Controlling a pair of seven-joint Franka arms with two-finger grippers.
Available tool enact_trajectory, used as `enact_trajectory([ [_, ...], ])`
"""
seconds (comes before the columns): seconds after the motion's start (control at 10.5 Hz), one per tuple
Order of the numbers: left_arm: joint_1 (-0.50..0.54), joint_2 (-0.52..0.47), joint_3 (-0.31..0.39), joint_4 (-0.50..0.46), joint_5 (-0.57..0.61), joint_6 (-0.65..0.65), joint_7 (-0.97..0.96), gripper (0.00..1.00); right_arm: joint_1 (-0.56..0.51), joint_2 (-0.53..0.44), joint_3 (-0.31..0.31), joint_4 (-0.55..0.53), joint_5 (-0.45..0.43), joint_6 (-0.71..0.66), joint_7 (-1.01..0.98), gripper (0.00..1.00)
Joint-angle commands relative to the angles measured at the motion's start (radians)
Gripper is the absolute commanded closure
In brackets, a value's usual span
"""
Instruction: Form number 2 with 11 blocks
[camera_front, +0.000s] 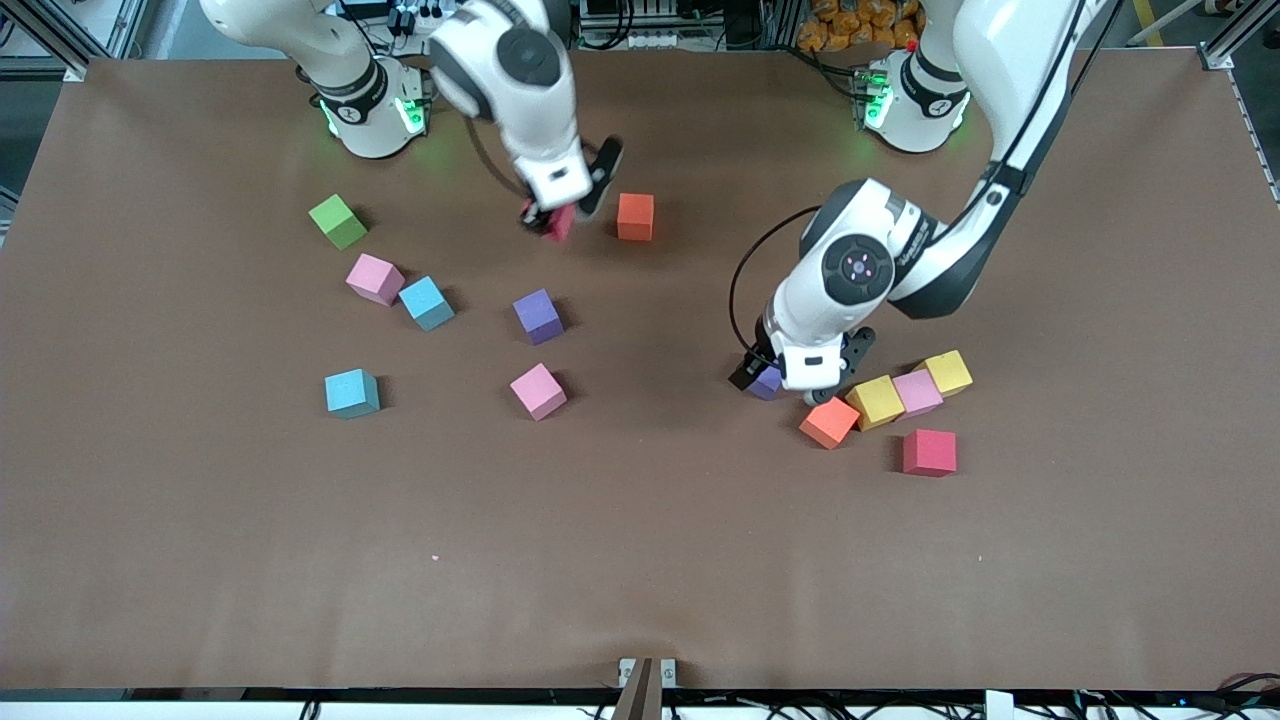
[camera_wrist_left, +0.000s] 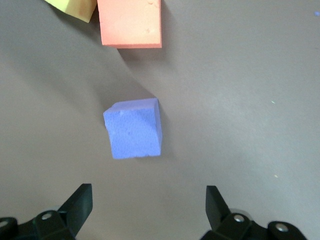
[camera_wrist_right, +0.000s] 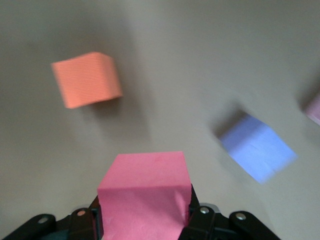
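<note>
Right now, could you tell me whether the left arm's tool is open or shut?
Open: the left tool hangs over the purple block, fingers spread wide, not touching it.

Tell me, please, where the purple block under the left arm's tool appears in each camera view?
Front view: the purple block peeks out beneath the left tool, beside the orange block.
Left wrist view: it lies mid-picture, free between the open tool's fingers.
Right wrist view: not in it.
Shared landmark: that orange block, in the front and left wrist views.
</note>
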Motion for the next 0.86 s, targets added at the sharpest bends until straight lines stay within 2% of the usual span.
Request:
enact_trajectory([
  [0.0, -0.016, 0.058, 0.010, 0.044, 0.091, -0.017, -0.038, 0.00, 0.059, -0.003, -0.011, -0.069, -0.012, 0.104, -0.019, 0.88],
  [0.29, -0.010, 0.106, 0.023, 0.045, 0.110, -0.014, -0.038, 0.00, 0.122, 0.055, -0.011, -0.095, -0.010, 0.182, -0.016, 0.89],
  [0.77, -0.008, 0.151, 0.039, 0.042, 0.113, 0.000, -0.037, 0.00, 0.141, 0.173, -0.011, -0.095, -0.009, 0.313, -0.007, 0.90],
])
